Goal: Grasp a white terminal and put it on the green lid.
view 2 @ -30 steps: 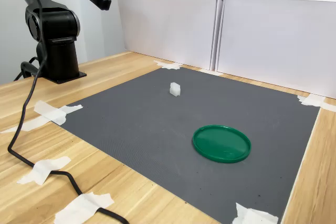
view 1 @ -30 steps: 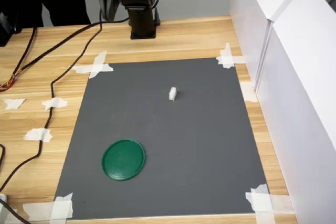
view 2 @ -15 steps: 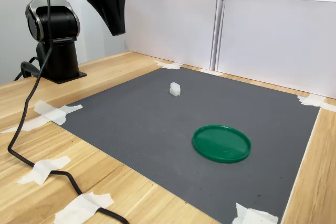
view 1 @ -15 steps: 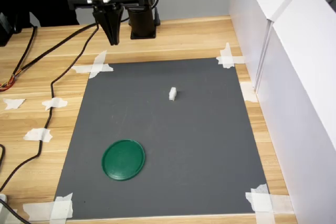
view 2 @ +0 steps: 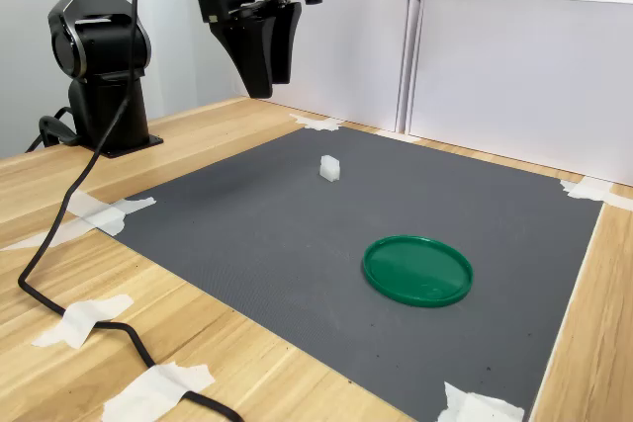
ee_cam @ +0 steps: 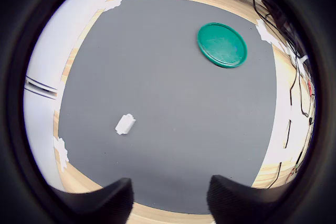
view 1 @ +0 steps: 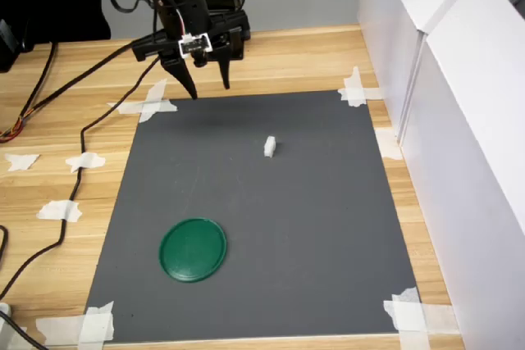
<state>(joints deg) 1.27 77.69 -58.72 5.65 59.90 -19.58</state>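
Observation:
The white terminal (view 1: 270, 147) lies alone on the grey mat (view 1: 312, 227), toward its far half in the first exterior view. It also shows as a small block in the second exterior view (view 2: 330, 168) and in the wrist view (ee_cam: 125, 124). The green lid (view 1: 193, 249) rests flat on the mat's near left part in the first exterior view, and is seen too in the second exterior view (view 2: 416, 270) and the wrist view (ee_cam: 222, 44). My gripper (view 1: 209, 84) hangs open above the mat's far left edge, well short of the terminal, with nothing between its fingers (ee_cam: 113, 200).
White walls (view 1: 459, 120) line the first exterior view's right side. The arm's black base (view 1: 221, 38) stands behind the mat. A black cable (view 1: 78, 145) runs over the wooden table at the first exterior view's left, among white tape pieces (view 1: 148, 104) on the mat's corners.
The arm has swung down and toward the mat, to the first exterior view's right. The fingers, together a few seconds ago, now stand apart. Terminal and lid have not moved.

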